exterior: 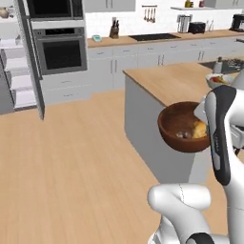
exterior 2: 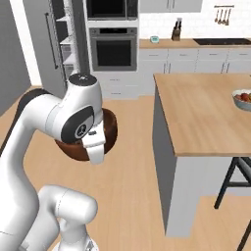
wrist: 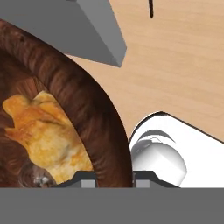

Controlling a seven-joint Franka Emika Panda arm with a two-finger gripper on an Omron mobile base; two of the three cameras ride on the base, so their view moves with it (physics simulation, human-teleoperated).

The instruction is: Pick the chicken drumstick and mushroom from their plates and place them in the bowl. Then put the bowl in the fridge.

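We carry the deep reddish-brown wooden bowl (exterior: 183, 126), our gripper (wrist: 114, 180) pinching its rim, golden drumstick (wrist: 43, 135) and mushroom (exterior: 183, 135) inside, toward the open grey fridge (exterior 2: 46, 39).

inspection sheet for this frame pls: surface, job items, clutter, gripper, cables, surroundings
Surface: wood-topped island, bare near the arm.
Job's things: wooden bowl lifted off the island, beside it over the floor; chicken drumstick and mushroom inside it. Fridge open, shelves showing.
Clutter: fruit bowl on the island's far side.
Gripper: gripper shut on the wooden bowl's rim, one finger each side.
Cables: nothing seen.
Surroundings: wall oven, knife block, stool by the island.
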